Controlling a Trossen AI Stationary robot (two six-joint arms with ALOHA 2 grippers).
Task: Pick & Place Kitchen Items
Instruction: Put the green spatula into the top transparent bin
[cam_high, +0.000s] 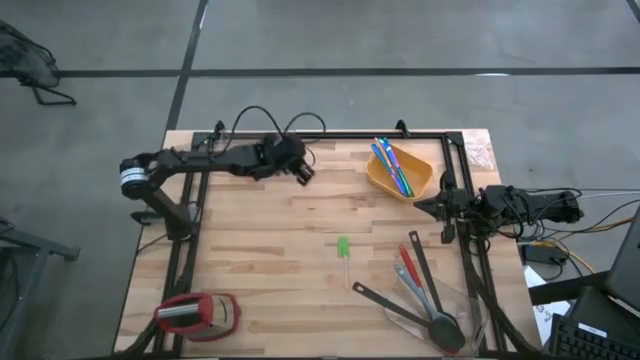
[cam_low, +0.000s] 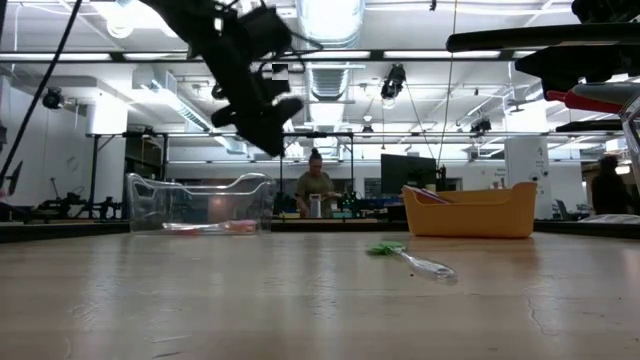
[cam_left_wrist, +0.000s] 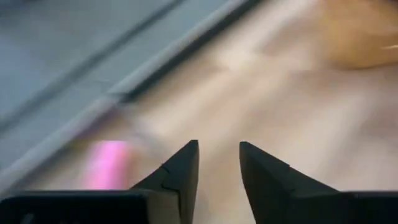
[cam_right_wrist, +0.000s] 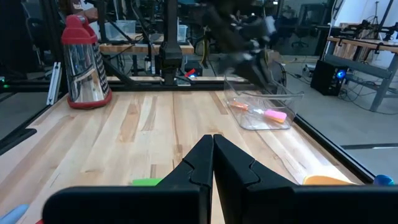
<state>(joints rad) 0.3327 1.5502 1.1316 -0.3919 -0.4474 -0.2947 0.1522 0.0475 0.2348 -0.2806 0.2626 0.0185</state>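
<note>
Above the surface's (cam_high: 250, 230) far middle, left tool (cam_high: 303, 172) hangs empty, fingers (cam_left_wrist: 180, 171) a little apart; green-headed utensil (cam_high: 344, 252) lies nearer the front edge and slightly toward the right arm, long axis running front-to-back, flat on the wood; right tool (cam_high: 425, 206) parked at the right edge, clenched, empty; I'd judge neither arm clearly nearer.

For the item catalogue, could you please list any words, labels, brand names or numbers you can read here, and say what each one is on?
No text can be read in any view.
Orange tub: no label visible.
Red-and-black object: no visible marking.
Paper at the table's far right corner: too small to read.
Room signs and screens behind the table: too blurred to read.
</note>
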